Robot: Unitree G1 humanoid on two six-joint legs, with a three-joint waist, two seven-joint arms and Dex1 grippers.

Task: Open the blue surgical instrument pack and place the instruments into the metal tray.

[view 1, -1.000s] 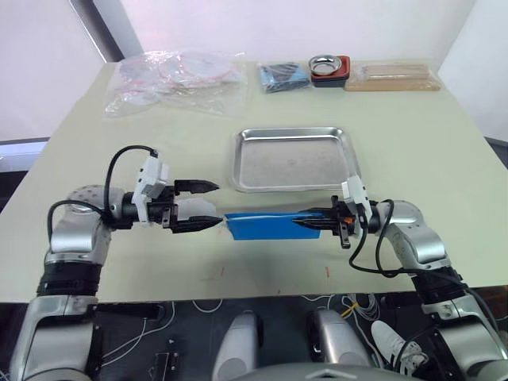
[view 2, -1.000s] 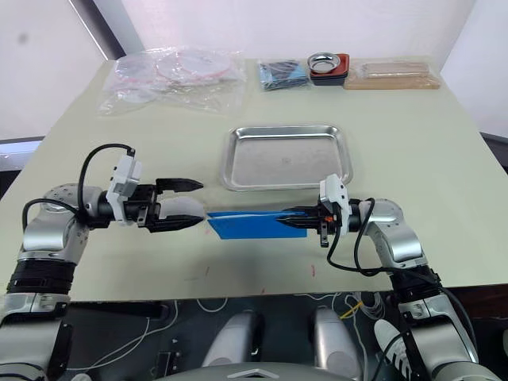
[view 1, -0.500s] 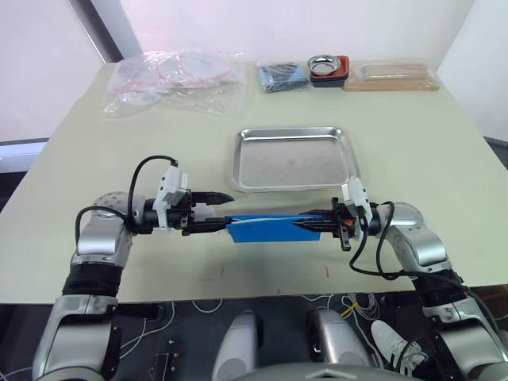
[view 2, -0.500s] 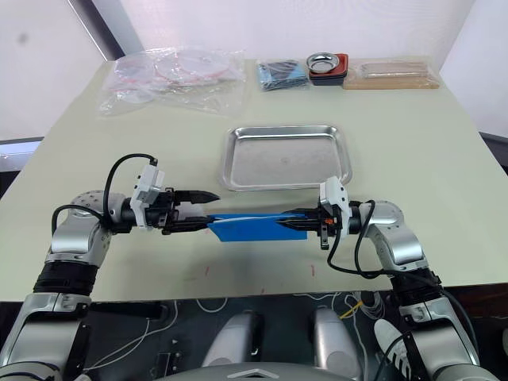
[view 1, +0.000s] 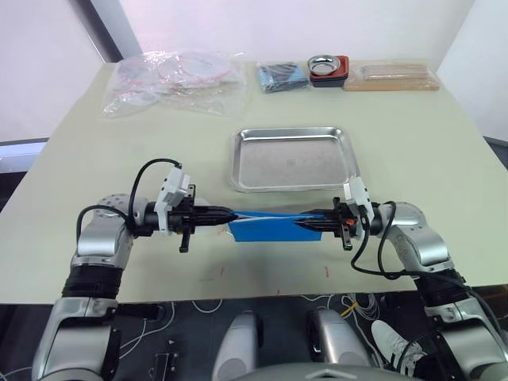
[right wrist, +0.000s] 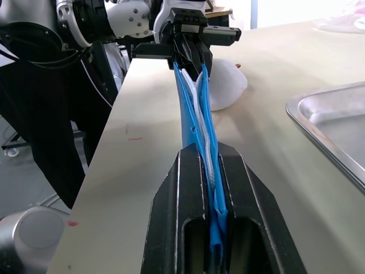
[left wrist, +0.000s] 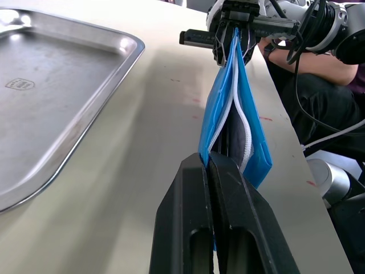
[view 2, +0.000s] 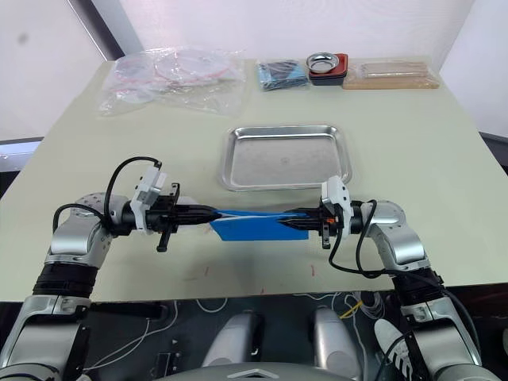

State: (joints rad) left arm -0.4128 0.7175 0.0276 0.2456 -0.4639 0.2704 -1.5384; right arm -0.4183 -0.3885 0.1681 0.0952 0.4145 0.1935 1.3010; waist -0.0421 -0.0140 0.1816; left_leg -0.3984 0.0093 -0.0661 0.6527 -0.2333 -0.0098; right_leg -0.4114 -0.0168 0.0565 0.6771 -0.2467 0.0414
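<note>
The blue surgical instrument pack (view 1: pixel 274 225) hangs stretched edge-up just above the desk (view 1: pixel 413 135), just in front of the empty metal tray (view 1: pixel 292 159). The right gripper (view 1: pixel 311 222) pinches one end; the left gripper (view 1: pixel 230 214) — wide open a second ago — is now clenched on the other. Pulling unevenly could tear the wrap or spill the instruments onto the desk.
</note>
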